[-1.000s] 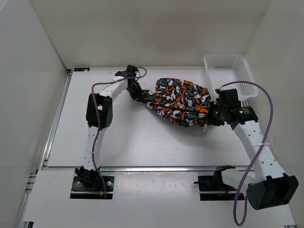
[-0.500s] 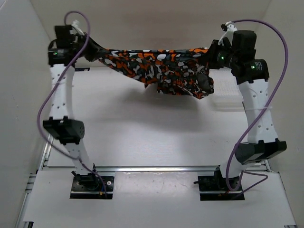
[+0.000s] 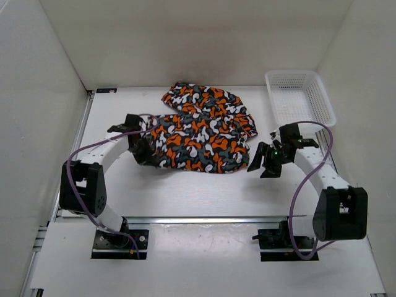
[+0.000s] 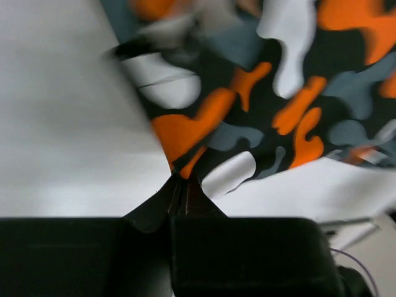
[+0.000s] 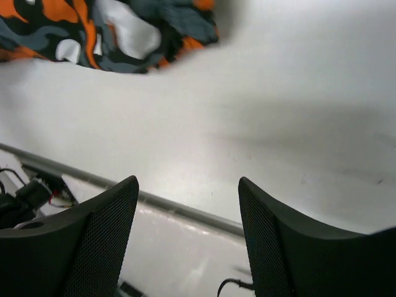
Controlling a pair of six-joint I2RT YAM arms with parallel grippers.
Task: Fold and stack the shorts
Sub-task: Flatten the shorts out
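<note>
The shorts [image 3: 201, 133], printed in orange, white, black and grey blotches, lie spread on the table, with one part folded toward the back. My left gripper [image 3: 143, 153] is low at their left edge, shut on a pinch of the fabric; in the left wrist view the closed tips [image 4: 178, 179] bite the shorts' corner [image 4: 278, 93]. My right gripper [image 3: 261, 166] stands open just right of the shorts, apart from them. In the right wrist view nothing lies between its fingers [image 5: 187, 182], and the shorts' edge [image 5: 124, 31] shows at the top left.
A white plastic mesh basket [image 3: 300, 96] stands at the back right corner, behind the right gripper. White walls close in the table on three sides. A metal rail [image 3: 204, 218] runs along the near edge.
Both arms came down from holding the shorts stretched high. The shorts now lie on the table. The right gripper has let go and opened; the left stays shut on the fabric.
</note>
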